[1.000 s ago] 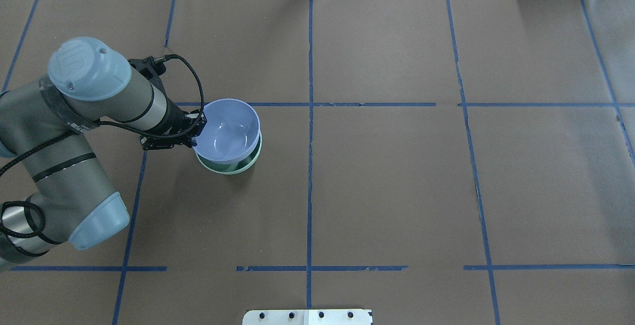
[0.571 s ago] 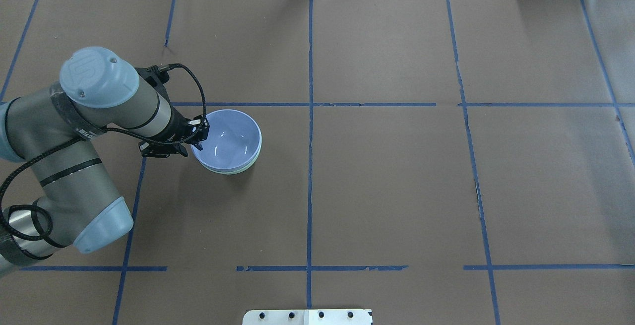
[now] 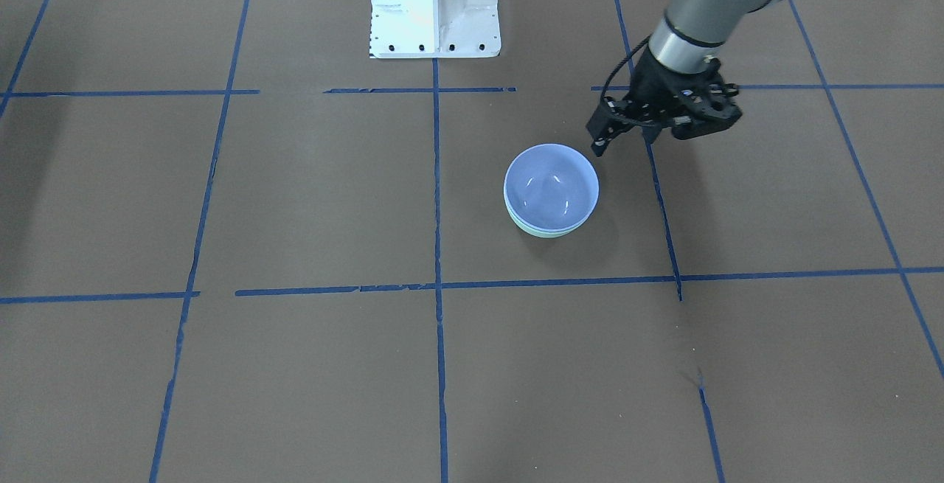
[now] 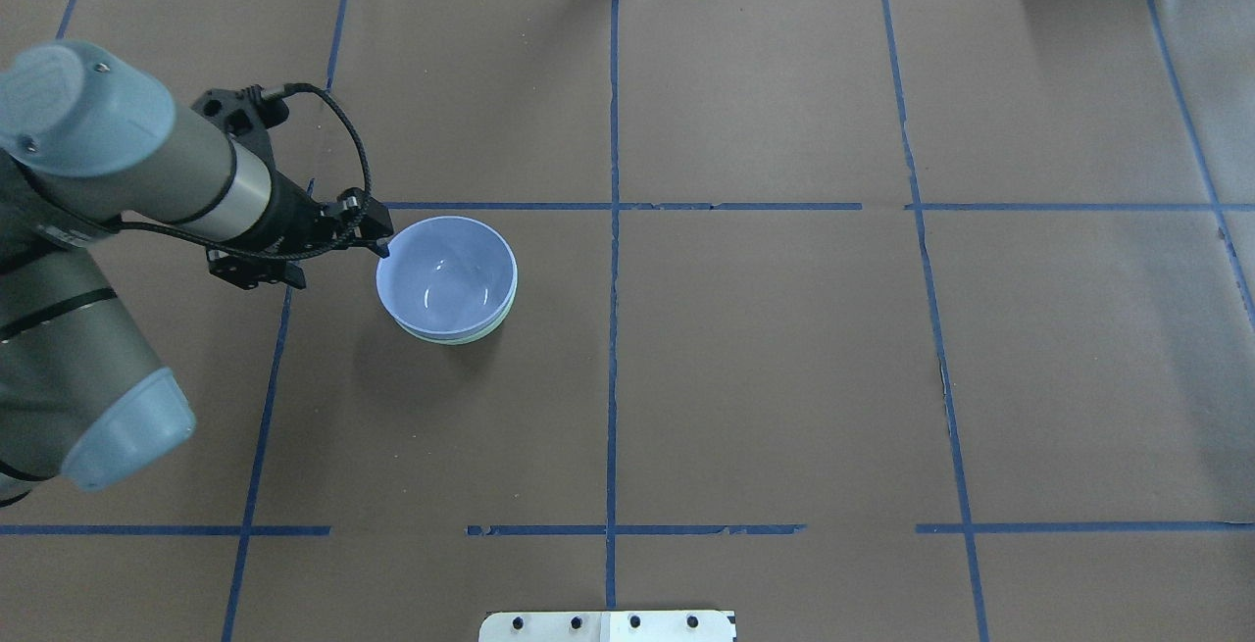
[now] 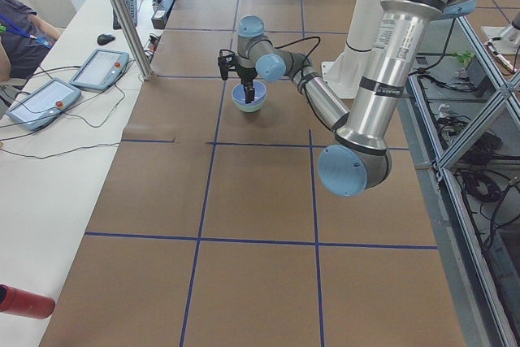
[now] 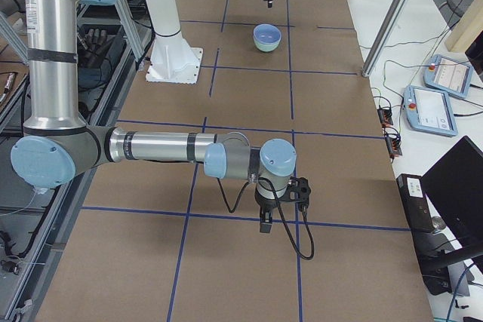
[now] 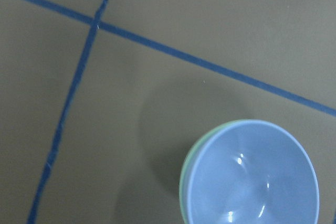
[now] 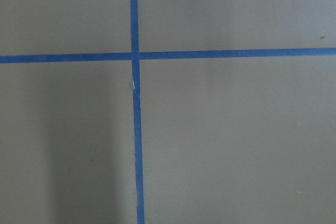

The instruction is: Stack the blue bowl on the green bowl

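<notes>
The left arm is drawing back, and its left gripper (image 4: 373,235) is hovering just beside the blue bowl (image 4: 446,274), jaws apart, gripping nothing. The right gripper (image 6: 266,220) is pointing down, well apart from that bowl; its jaws are open.

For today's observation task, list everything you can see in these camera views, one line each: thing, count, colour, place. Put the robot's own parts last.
blue bowl: one, periwinkle blue, nested inside the green bowl.
green bowl: one, mint green, under the blue bowl on the robot's left half of the table; only its rim shows.
table: one, brown covering, marked with a grid of blue tape.
control tablets: two, grey, on the white side bench.
base mount: one, white, at the robot's edge of the table.
left arm: one, grey with blue caps, drawing back beside the bowls.
left pincer: one, black, open, off the bowls.
right arm: one, grey and blue, far from the bowls.
right pincer: one, black, pointing down; open.
</notes>
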Motion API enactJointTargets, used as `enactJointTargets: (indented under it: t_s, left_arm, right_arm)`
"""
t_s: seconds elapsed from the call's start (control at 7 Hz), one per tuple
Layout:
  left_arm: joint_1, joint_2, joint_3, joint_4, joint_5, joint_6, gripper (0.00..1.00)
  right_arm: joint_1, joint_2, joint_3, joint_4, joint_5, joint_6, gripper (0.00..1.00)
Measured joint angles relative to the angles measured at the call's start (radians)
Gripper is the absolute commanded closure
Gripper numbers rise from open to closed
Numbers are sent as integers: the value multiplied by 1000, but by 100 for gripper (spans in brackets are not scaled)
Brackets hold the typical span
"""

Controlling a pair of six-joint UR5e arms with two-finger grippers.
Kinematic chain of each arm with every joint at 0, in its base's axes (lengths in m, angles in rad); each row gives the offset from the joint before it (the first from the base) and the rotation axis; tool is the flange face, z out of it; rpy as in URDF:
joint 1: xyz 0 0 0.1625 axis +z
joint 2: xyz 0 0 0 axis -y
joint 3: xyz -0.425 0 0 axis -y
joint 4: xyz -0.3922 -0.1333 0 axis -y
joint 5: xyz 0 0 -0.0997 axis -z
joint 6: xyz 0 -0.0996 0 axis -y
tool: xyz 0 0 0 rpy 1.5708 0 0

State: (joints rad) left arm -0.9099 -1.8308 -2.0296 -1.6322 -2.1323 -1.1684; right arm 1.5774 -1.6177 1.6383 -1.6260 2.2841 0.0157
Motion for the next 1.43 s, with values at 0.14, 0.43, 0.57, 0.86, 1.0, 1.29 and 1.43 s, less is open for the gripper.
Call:
enactJointTargets:
  t_s: [0.14,0.43,0.57,0.86,1.0,1.29,1.43]
  left_arm:
    - [-119,83,-3,2,-38,218,0]
    - [-348,256,30,29,-76,729,0]
    - [-469,301,80,69,-79,987,0]
    - [-682,337,208,114,-80,1359,0]
    - [-733,352,257,119,-82,1426,0]
    - [-760,385,294,120,-138,1444,0]
    - [-761,398,298,116,-183,1425,0]
  right_arm:
    - [0,0,0,0,0,1,0]
    - [0,0,0,0,0,1,0]
    - [0,-1,0,0,0,1,0]
    - [0,-1,0,0,0,0,0]
    - [0,-1,0,0,0,0,0]
    - [0,0,0,0,0,0,0]
    - [0,0,0,0,0,0,0]
